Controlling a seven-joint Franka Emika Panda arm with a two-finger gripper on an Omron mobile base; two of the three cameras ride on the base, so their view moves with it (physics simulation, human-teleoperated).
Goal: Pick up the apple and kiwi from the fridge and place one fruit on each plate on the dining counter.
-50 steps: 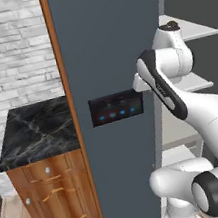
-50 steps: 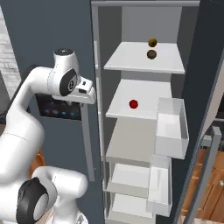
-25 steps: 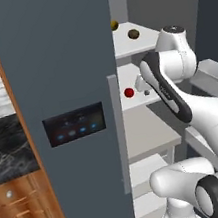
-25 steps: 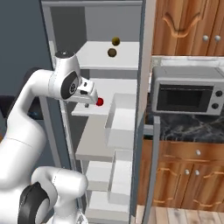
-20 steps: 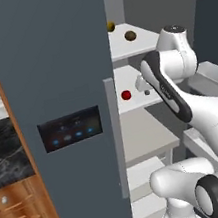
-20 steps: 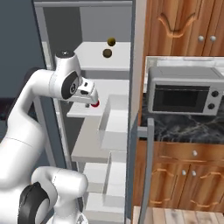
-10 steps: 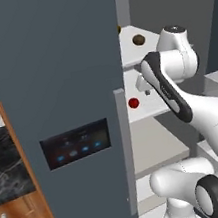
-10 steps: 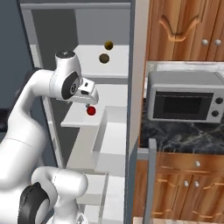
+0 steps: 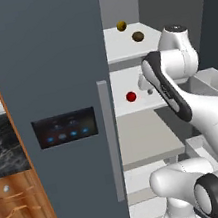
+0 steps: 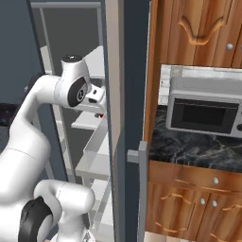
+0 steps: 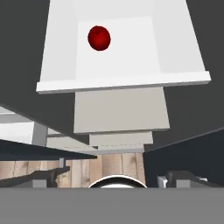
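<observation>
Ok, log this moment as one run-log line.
phase: reaching into fridge | apple on middle shelf, untouched | kiwi on upper shelf | gripper: empty, in front of apple shelf

Even, flat rendered light; soft shadows under fridge (image 9: 47,66) shelves; slight blur, perhaps low resolution.

No text, label, brand or number can be read anywhere. The black panel (image 9: 64,128) on the slate blue-grey fridge door (image 9: 42,67) carries only small blue lights, too small to read as signs.
</observation>
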